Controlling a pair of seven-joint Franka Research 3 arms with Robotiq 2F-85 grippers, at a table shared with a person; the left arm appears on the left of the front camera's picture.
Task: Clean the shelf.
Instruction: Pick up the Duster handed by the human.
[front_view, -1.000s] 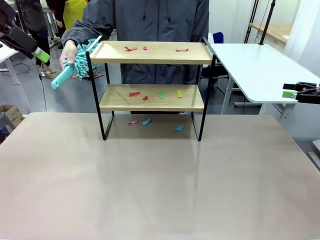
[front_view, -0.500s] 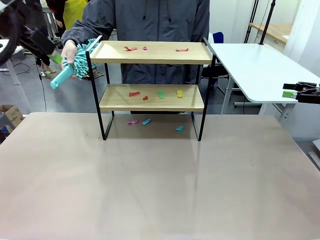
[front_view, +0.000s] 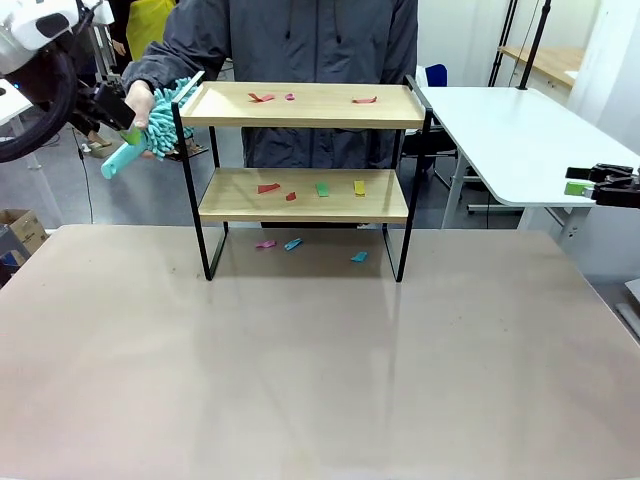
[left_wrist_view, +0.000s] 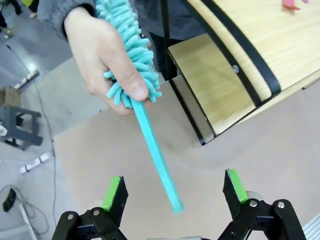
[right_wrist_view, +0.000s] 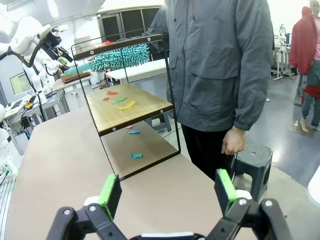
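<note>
Your shelf (front_view: 300, 105) stands at the table's (front_view: 300, 380) far edge, scraps (front_view: 322, 188) on both boards. Left gripper (left_wrist_view: 175, 186): fingers wide, flanking the handle of the duster (left_wrist_view: 150, 140) that a person's hand (left_wrist_view: 97, 55) holds. Right gripper (right_wrist_view: 167, 192): fingers wide, empty.

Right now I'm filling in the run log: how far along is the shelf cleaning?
Nothing looks cleaned: paper scraps lie on both boards of the shelf and on the table beneath. In hand: the person's hand holds out a teal duster, handle tip between the fingers of the open left hand, not yet gripped. Left: grip it, sweep everything. The right hand hangs open.
</note>
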